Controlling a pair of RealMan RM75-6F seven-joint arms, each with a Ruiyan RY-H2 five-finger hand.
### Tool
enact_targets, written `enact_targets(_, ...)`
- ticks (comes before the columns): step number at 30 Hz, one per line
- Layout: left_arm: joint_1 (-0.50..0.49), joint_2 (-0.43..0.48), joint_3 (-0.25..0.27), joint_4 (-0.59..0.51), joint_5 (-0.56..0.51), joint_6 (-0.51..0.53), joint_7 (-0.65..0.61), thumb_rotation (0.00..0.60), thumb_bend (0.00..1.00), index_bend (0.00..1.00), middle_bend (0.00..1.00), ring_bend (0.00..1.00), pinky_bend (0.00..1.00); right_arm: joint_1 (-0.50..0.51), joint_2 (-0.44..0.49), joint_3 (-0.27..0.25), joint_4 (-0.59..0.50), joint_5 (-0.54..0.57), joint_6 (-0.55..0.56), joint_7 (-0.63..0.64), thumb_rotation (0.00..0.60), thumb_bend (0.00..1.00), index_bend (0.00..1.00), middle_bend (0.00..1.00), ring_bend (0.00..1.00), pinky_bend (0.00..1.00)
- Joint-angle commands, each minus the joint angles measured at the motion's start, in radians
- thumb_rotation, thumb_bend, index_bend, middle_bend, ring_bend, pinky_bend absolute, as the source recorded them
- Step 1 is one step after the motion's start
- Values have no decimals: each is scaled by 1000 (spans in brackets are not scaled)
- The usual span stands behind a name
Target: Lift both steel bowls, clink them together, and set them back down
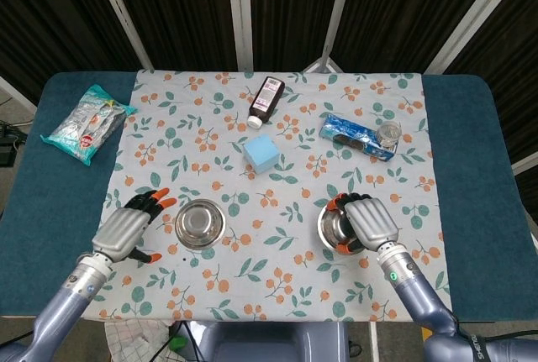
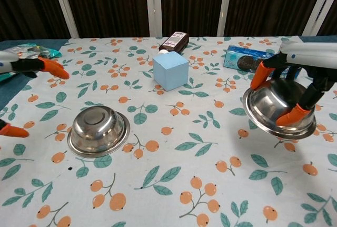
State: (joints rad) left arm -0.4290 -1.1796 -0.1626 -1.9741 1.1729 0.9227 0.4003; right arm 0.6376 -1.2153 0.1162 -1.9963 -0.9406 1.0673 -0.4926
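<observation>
The right hand [image 2: 295, 87] holds one bowl [image 2: 276, 110] up, tipped, at the right of the frame. The left hand [image 1: 126, 229] is spread, holding nothing, beside the other bowl [image 1: 200, 223] on the desk [image 1: 471, 169]. The tipped bowl could slip out and fall.
</observation>
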Motion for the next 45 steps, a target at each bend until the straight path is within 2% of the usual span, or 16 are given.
enact_targets(1,-77,-59,-22,41,-93,-59,44,600,0,148,0,0,89,-4,15,1,-13,-9,9,4,600,159,429,312,426,503)
enact_targets(10,-181,-163,-7,122,-247,-82,128,600,0,148,0,0,89,-7,43,2,-35,-15,19,13,600,159,429,312,426,503)
enact_targets(15,-227,-213,12,161,-316,-63,193,600,0,147,0,0,89,-12,54,0,-33,-14,24,20,600,159,429,312,426,503)
enact_targets(23,-274,-288,31,214,-368,-40,221,600,0,147,0,0,92,-15,65,-2,-19,-10,18,39,600,159,429,312,426,503)
enact_targets(26,-286,-299,42,226,-372,-32,229,600,4,157,37,27,155,-15,68,-1,-7,-6,15,45,600,159,429,312,426,503)
enact_targets(28,-287,-301,44,225,-370,-23,230,600,24,181,98,85,245,-15,69,0,-3,-6,14,50,600,159,429,312,426,503)
enact_targets(30,-287,-308,46,229,-361,4,234,600,41,203,124,115,290,-15,70,0,2,-7,12,55,600,159,429,312,426,503)
enact_targets(33,-289,-324,52,242,-354,37,247,600,46,232,142,126,302,-16,73,1,5,-11,10,64,600,159,429,312,426,503)
enact_targets(39,-299,-346,51,256,-350,51,238,600,69,278,248,219,398,-17,80,1,10,-13,5,75,600,159,429,312,427,503)
enact_targets(45,-297,-352,52,271,-336,79,227,600,70,319,259,220,398,-22,90,1,8,-19,6,88,600,159,429,312,428,503)
